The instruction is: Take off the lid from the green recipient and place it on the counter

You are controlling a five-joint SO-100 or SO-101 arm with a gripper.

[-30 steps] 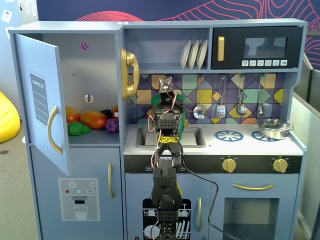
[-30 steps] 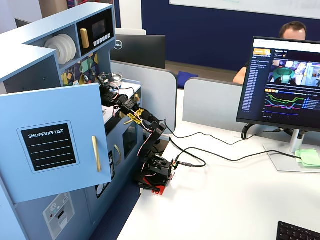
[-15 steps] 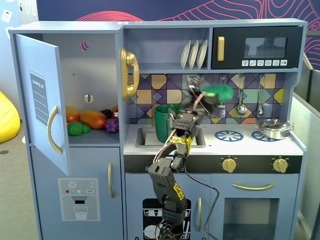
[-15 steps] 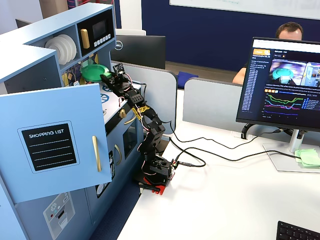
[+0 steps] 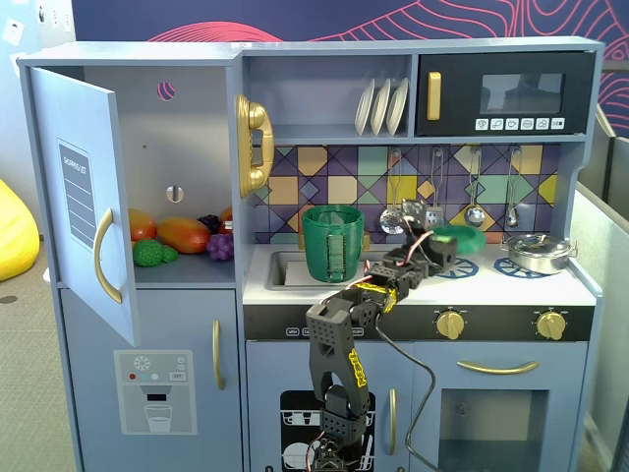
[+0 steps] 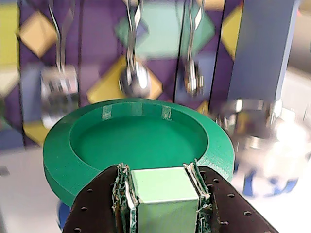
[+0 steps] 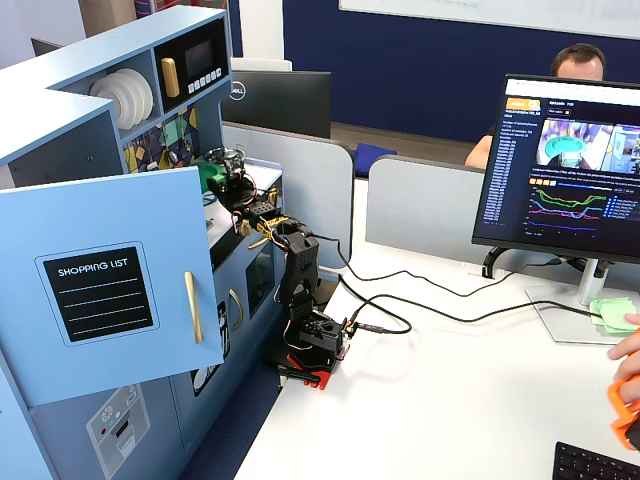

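Here my jaws grip the lid (image 6: 141,141) by its handle, right of the green recipient (image 5: 333,242). I'd lower it level onto the worktop (image 5: 491,285).

A black 3D-printed robot arm (image 5: 339,344) with yellow accents

Chunky matte-black segments carry yellow lettering on 1 link and yellow parts near the wrist. Thin red and black cables trail along it. The claw (image 6: 164,200) has 2 black fingers (image 6: 95,206) dotted with small round holes.

Hanging utensils (image 6: 133,77) blurred in the wrist view, silver pan (image 6: 252,128) blurred, lid (image 6: 138,141) partly behind the jaws
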